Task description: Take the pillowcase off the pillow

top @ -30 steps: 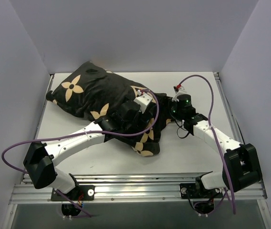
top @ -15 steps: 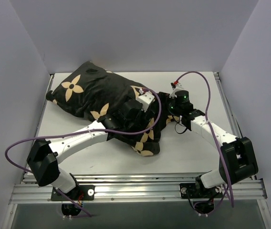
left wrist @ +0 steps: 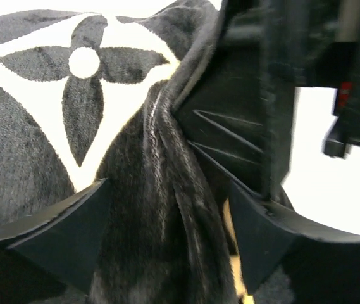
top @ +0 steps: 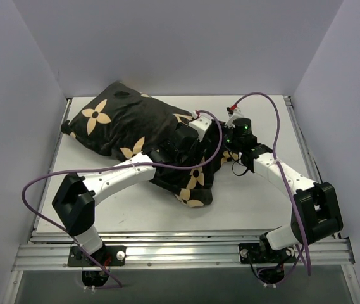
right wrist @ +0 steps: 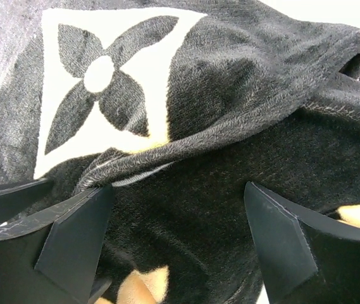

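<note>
The black pillowcase point(top: 129, 123) with tan flower motifs lies diagonally from back left to the centre, bulging. The white pillow is hidden inside it. My left gripper point(top: 206, 134) is at the case's right end. In the left wrist view the left gripper point(left wrist: 167, 247) is open, with a bunched ridge of black fabric point(left wrist: 167, 190) between its jaws. My right gripper point(top: 223, 144) sits just right of it. In the right wrist view the right gripper point(right wrist: 176, 234) is open wide over the pillowcase point(right wrist: 217, 190), below a hemmed fold point(right wrist: 186, 149).
The white table point(top: 262, 202) is walled by grey panels at left, back and right. Both arms meet near the middle, and the right gripper's black body point(left wrist: 262, 95) is close in front of the left wrist camera. Purple cables loop above both arms.
My left arm has reached farther back and right along the pillowcase to its right end. My right gripper has moved left, closer to the fabric.
</note>
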Available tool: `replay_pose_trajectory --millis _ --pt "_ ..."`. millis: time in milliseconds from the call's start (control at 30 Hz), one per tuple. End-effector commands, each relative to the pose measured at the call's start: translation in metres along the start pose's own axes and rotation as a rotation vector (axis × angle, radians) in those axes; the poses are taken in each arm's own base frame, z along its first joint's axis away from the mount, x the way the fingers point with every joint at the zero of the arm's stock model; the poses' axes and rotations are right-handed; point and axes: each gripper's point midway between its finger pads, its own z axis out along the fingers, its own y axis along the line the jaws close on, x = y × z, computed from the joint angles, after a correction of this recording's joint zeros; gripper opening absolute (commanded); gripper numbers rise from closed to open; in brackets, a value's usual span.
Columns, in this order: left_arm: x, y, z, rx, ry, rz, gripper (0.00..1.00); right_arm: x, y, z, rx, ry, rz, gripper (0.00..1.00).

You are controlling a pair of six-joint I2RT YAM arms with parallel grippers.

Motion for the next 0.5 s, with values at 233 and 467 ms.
replay_pose_trajectory --millis 233,467 --pt "-0.012 0.019 0.015 -0.060 -0.019 -0.041 0.34 -0.032 0.029 -0.005 -0.078 -0.081 -0.025 0.80" --pt "-0.009 0.048 0.008 -0.113 -0.003 -0.116 0.02 -0.021 0.023 -0.013 -0.061 -0.058 -0.024 0.80"
